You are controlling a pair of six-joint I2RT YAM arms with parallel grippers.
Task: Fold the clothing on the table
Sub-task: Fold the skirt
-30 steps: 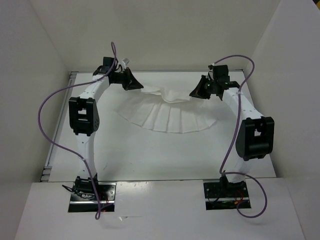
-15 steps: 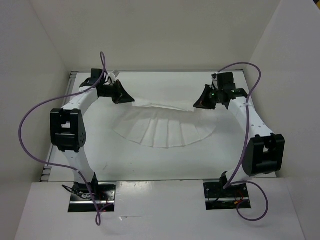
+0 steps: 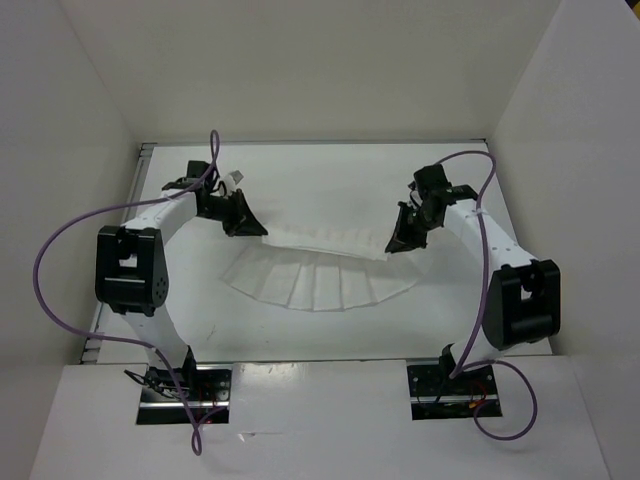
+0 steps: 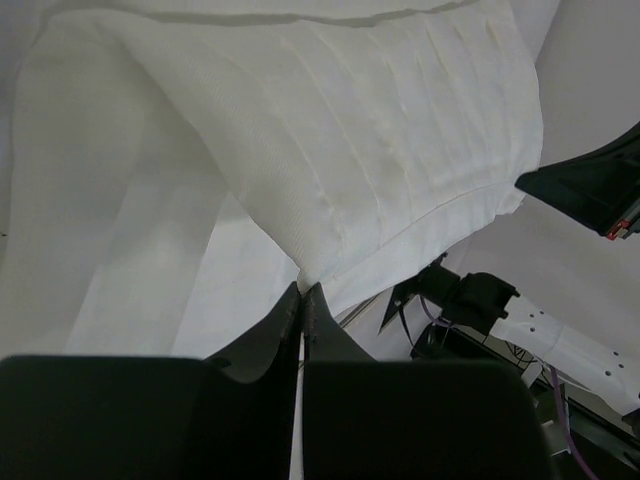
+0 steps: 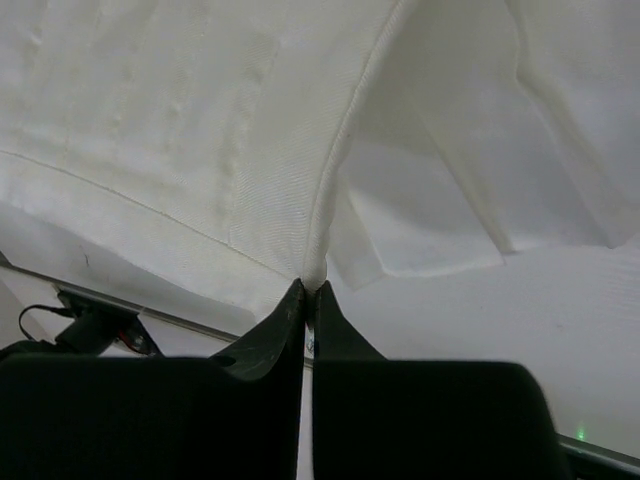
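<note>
The clothing [image 3: 320,275] is a small white pleated garment, fan-shaped, in the middle of the table [image 3: 330,180]. Its far edge is lifted and stretched between my two grippers, while the pleated lower part rests on the table. My left gripper [image 3: 258,232] is shut on the garment's left corner; in the left wrist view the fabric [image 4: 330,150] runs into the pinched tips [image 4: 302,290]. On the right corner, my right gripper [image 3: 392,247] is shut too, the cloth [image 5: 230,150] rising from its closed tips [image 5: 308,288].
White walls [image 3: 90,120] close in the table on the left, back and right. A metal edge strip [image 3: 100,320] runs along the left side. Purple cables [image 3: 60,250] loop off both arms. The arm bases [image 3: 185,390] sit at the near edge.
Both grippers have pulled the garment's far edge toward the near side, over the pleats. The visible fan of fabric has become shorter. Both arms' elbows swung outward and lower.
</note>
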